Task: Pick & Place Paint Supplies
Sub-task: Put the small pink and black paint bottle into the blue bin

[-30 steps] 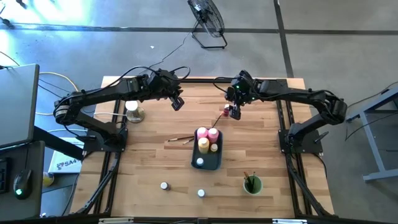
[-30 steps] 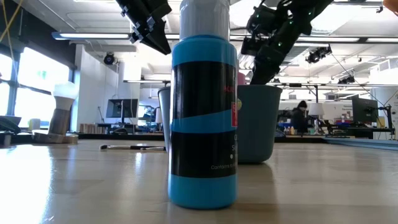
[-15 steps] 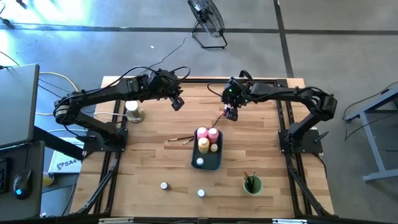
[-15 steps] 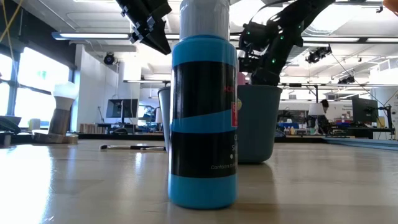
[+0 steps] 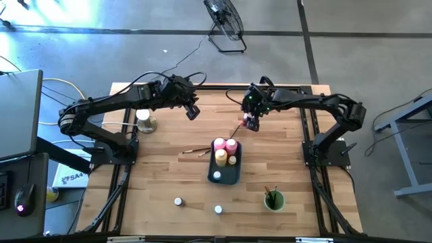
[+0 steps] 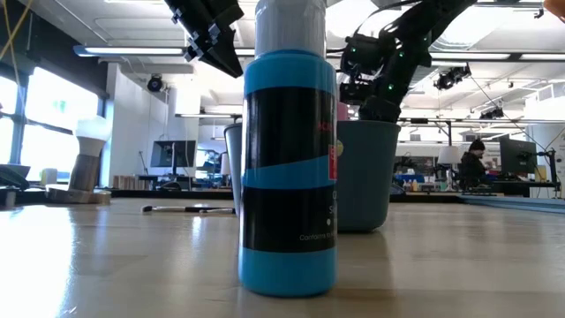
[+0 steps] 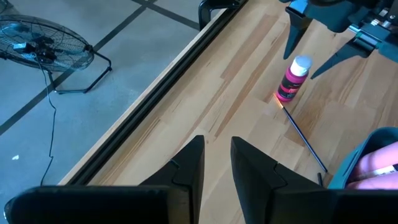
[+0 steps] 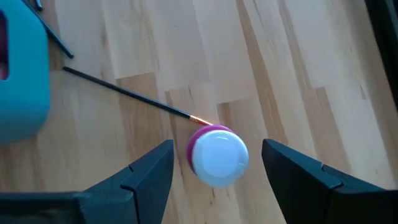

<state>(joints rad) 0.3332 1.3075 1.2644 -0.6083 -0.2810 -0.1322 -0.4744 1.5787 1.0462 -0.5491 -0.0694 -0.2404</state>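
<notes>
A pink squeeze bottle (image 7: 292,78) with a white cap (image 8: 217,155) stands upright on the wooden table toward its far side. My right gripper (image 8: 217,148) is open above it, pointing steeply down, one finger on each side of the cap without touching it. A thin dark paintbrush (image 8: 124,92) lies flat with one end at the bottle's base. My left gripper (image 7: 216,162) hangs in the air to the left (image 5: 192,111), its fingers a narrow gap apart with nothing between them. The blue-grey tray (image 5: 233,177) holds two pink bottles, a yellow one and a pale-capped jar.
Two more brushes (image 5: 198,150) lie left of the tray. Two small jars (image 5: 178,201) (image 5: 218,209) stand near the front edge, and the green cup (image 5: 274,200) with brushes at the front right. A white-topped object (image 5: 144,120) stands at the far left.
My right gripper has come down over the pink bottle, still open, and has then held still. The bottle and my left arm have not moved.
</notes>
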